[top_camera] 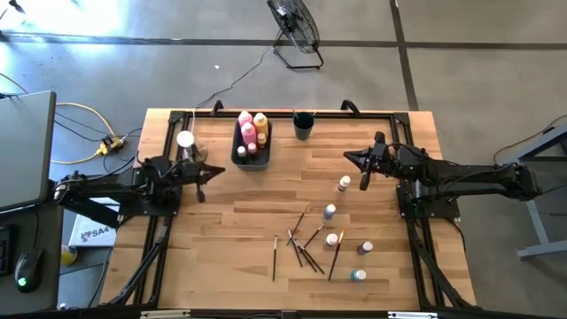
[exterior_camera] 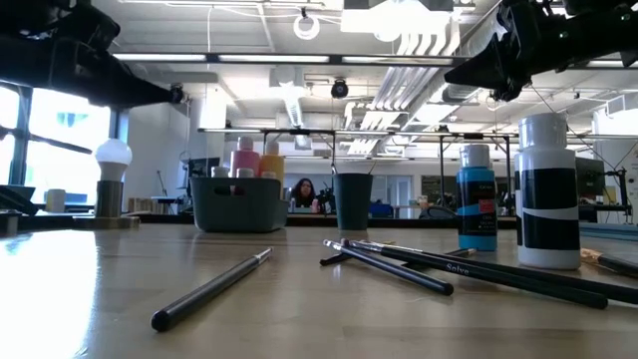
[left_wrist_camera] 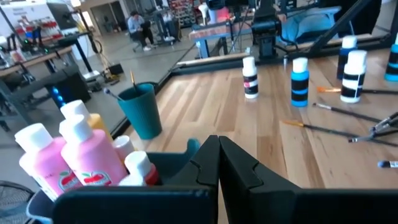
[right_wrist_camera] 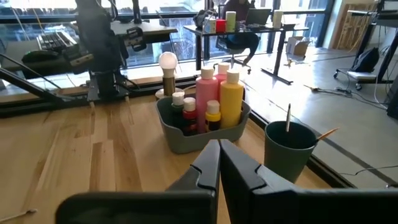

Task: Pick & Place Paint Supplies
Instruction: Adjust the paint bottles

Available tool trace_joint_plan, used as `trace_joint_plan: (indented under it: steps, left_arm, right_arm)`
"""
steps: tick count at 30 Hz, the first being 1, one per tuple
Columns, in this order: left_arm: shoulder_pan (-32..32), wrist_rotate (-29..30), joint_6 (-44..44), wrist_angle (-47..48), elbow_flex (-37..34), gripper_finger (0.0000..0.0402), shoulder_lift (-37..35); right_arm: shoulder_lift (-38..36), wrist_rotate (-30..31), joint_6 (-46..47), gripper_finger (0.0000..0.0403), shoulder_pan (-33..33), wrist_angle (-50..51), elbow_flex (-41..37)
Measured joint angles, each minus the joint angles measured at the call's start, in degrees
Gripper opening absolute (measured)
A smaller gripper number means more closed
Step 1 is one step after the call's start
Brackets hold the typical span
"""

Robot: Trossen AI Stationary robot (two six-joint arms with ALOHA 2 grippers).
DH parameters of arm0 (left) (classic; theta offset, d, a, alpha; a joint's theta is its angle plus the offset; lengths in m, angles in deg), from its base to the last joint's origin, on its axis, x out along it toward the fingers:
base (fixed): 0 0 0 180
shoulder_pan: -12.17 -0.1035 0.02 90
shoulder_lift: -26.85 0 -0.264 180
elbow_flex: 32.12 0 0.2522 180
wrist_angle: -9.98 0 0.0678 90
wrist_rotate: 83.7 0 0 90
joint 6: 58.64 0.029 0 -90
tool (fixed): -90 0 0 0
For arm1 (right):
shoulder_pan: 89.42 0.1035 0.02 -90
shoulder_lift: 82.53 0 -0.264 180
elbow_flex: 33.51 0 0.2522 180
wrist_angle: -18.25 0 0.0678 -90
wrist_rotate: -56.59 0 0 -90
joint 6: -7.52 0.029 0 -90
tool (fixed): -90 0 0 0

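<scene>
Behind the bin (exterior_camera: 233,202), only the low view shows a person (exterior_camera: 302,191)

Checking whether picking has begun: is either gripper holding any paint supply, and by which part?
Nothing is held. The left gripper and the right gripper are both shut and empty, above the table.

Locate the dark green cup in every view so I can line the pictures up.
High view: the dark green cup stands at the table's far edge, just right of the grey bin.
Low view: centre, right of the bin.
Left wrist view: left of centre, behind the pink bottles.
Right wrist view: lower right, beside the bin.
Shared landmark: the grey bin, next to the cup in all four.
</scene>
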Motion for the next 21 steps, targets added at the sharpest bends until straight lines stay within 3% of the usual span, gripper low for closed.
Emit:
trace_joint_plan:
  steps: [13, 21]
  left_arm:
    - [0.0, 7.33, 3.01, 0.26, 0.02, 0.0, 0.02]
    - [0.0, 7.56, 1.43, 0.49, 0.02, 0.0, 0.02]
  right_arm:
    - [0.45, 0.63, -1.25, 0.0004, -0.02, -0.07, -0.01]
    - [1.33, 0.61, -1.32, 0.0004, -0.02, 0.07, -0.01]
